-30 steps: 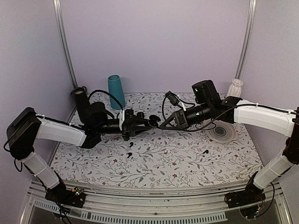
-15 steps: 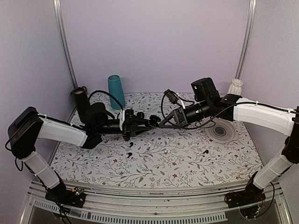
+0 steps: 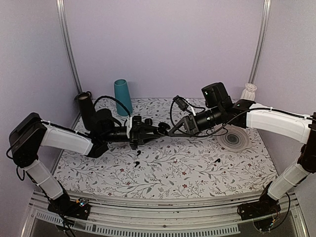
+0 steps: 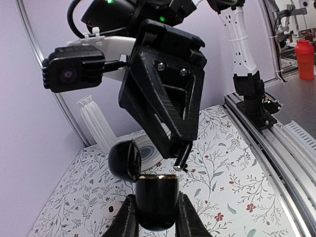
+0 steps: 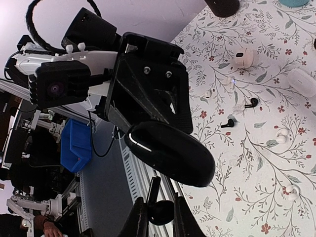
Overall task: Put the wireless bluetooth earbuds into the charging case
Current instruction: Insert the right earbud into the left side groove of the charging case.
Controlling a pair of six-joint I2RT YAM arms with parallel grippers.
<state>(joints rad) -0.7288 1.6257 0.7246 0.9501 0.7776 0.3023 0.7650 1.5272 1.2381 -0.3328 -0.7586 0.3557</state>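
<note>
My left gripper (image 4: 156, 201) is shut on the charging case (image 4: 157, 197), a glossy black case held upright above the table with its lid (image 4: 124, 160) swung open to the left. My right gripper (image 5: 158, 205) is shut on a tiny black earbud (image 5: 163, 211). Its stem (image 4: 181, 157) hangs just above the right side of the case's open mouth. In the right wrist view the case (image 5: 173, 153) fills the middle. In the top view the two grippers meet at mid-table, left (image 3: 157, 129) and right (image 3: 174, 131). Two more black earbuds (image 5: 252, 102) (image 5: 228, 122) lie on the table.
White cases (image 5: 244, 58) (image 5: 302, 81) and white earbuds (image 5: 281, 136) lie on the floral table. A teal cup (image 3: 122, 96) and a black cylinder (image 3: 85, 106) stand back left. A white ribbed vase (image 3: 248, 92) and a round grey disc (image 3: 234, 139) are at the right. Another black earbud (image 3: 216, 160) lies front right.
My right gripper has edged a little left and up with the earbud, closer to the open case. My left gripper has stayed nearly still with the case.
</note>
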